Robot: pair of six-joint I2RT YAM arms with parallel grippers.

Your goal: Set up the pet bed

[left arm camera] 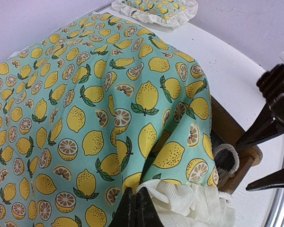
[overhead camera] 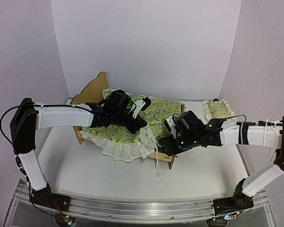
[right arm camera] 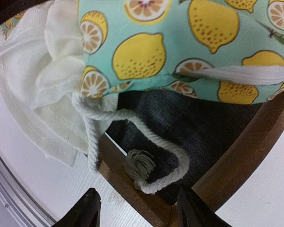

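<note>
Two dark fingers (right arm camera: 87,213) of the right gripper (right arm camera: 138,210) stand apart and empty, just above the foot corner of the pet bed (overhead camera: 92,90). There a wooden rail (right arm camera: 236,156), the dark mattress pad (right arm camera: 180,118) and a loose white cord (right arm camera: 132,118) show from under the blanket (overhead camera: 114,133).

The pet bed sits on the white table (overhead camera: 203,175), its headboard toward the back left. The lemon-print blanket drapes over nearly all of it, with the white ruffle hanging past the near rail.

The left gripper (left arm camera: 135,208) hangs over the bed's middle, jaws together, its tips touching the blanket where print meets ruffle. Whether cloth is pinched I cannot tell.

A small matching pillow (overhead camera: 217,109) lies on the table to the right of the bed's foot.
</note>
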